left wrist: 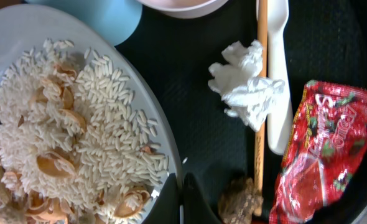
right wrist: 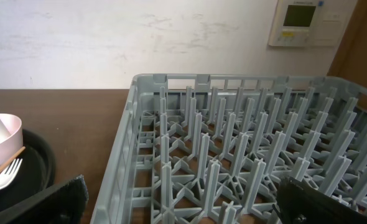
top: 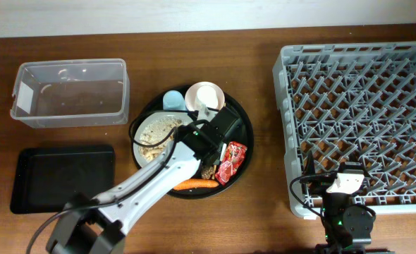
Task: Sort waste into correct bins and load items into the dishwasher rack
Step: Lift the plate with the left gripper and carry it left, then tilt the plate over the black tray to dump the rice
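While the right tool [right wrist: 183, 208] hangs over the near edge of the dishwasher rack [right wrist: 124, 149] with its fingers spread wide and holding nothing, the left tool [left wrist: 195, 202] is the 1 above the waste. Only a dark tip of it shows at the bottom of its wrist view, but it is shut.

The small brown lump [left wrist: 239, 200] lies just right of that tip. The crumpled white napkin [left wrist: 249, 87] lies ahead and a little right, resting on a chopstick [left wrist: 262, 37] and the white utensil [left wrist: 280, 93], whose long axes both run straight ahead from the tool. The red wrapper [left wrist: 323, 149] lies further right, its long axis also fore and aft, slightly tilted. The left tool holds the rim of the plate [left wrist: 9, 37], heaped with rice scraps [left wrist: 78, 137].

By my judgement carrying the held plate to the black tray comes next, and the left arm is far nearer. The clear tub [top: 25, 67] lies well off ahead and left, and the black tray [top: 63, 176] well off behind and left.
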Tool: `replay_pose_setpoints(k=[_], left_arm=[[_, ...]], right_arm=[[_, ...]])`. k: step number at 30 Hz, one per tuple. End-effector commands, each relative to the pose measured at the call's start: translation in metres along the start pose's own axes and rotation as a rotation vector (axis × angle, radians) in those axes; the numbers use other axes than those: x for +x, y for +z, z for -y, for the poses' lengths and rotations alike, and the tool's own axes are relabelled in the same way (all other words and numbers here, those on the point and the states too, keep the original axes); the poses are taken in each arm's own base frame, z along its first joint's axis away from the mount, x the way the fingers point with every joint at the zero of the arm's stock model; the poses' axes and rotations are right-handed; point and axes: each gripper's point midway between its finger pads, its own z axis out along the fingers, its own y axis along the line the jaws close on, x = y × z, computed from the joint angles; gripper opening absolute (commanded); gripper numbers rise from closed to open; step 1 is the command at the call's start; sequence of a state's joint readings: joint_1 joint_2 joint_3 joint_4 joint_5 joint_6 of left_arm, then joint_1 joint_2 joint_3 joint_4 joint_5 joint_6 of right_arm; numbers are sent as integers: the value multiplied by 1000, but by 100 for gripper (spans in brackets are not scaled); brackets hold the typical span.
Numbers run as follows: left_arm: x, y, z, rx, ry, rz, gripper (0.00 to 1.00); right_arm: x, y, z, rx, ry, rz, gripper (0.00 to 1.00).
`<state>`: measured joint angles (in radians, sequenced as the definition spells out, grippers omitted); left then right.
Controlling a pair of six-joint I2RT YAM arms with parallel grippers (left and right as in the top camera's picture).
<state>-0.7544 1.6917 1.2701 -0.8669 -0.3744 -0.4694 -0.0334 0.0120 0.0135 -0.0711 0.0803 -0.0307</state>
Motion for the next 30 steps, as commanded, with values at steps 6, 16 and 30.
replay_pose_setpoints(k=[6, 16, 30], left_arm=[[-7, -61, -43, 27, -137, 63, 1], [14, -56, -141, -73, -446, -67, 1], [25, -21, -224, 151, -797, -113, 1]], right_arm=[[4, 0, 1, 4, -3, -6, 99], [4, 0, 1, 5, -3, -6, 99], [4, 0, 1, 4, -3, -6, 99]])
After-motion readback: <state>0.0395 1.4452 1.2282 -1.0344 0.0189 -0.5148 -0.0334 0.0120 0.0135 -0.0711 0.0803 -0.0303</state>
